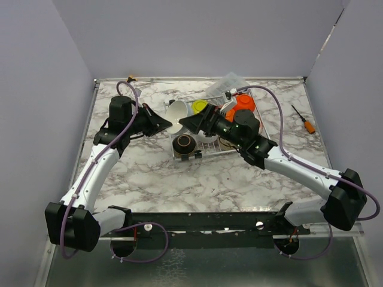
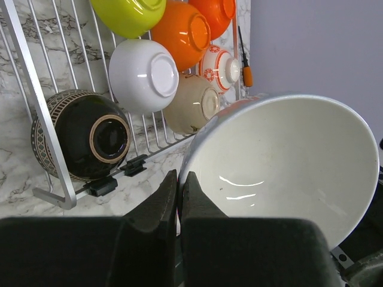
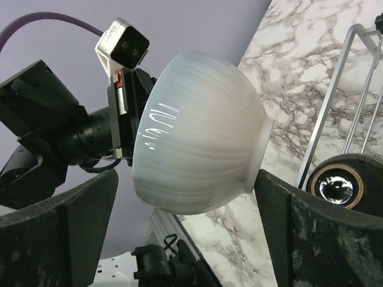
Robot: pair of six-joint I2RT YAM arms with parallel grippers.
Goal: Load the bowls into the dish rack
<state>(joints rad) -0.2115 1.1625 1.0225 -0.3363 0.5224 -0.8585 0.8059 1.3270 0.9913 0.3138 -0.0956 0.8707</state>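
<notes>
Closest to the lens, my left gripper [image 2: 179, 179] has its jaws clamped on the rim of the white bowl [image 2: 281, 161], the fingers [image 2: 157, 209] almost together with only the thin rim between them. I hold this bowl in the air, tipped on its side, its mouth facing my left wrist camera and its foot turned toward my right arm. Seen from above, it hangs at the left edge of the dish rack [image 1: 215, 149], above the marble table [image 1: 179, 179], and is not set in the rack.

My right gripper [image 3: 185, 179] is spread wide, one finger by the bowl's rim and the other by its foot. I cannot tell whether either pad touches it.

Further right, the rack lies flat on the table with seven bowls in it, all upside down with their bases facing up. The dark brown bowl [image 2: 90, 134] sits in the near-left corner, against the frame. Beyond it come a second white bowl [image 2: 142, 75] and the lime-yellow bowl [image 2: 128, 13]. The beige bowl [image 2: 191, 104], the red-patterned bowl [image 2: 220, 67] and two orange bowls [image 2: 179, 33] fill the right side, crowded close together.

An orange-handled screwdriver [image 1: 305, 121] lies on the table well right of the rack.
</notes>
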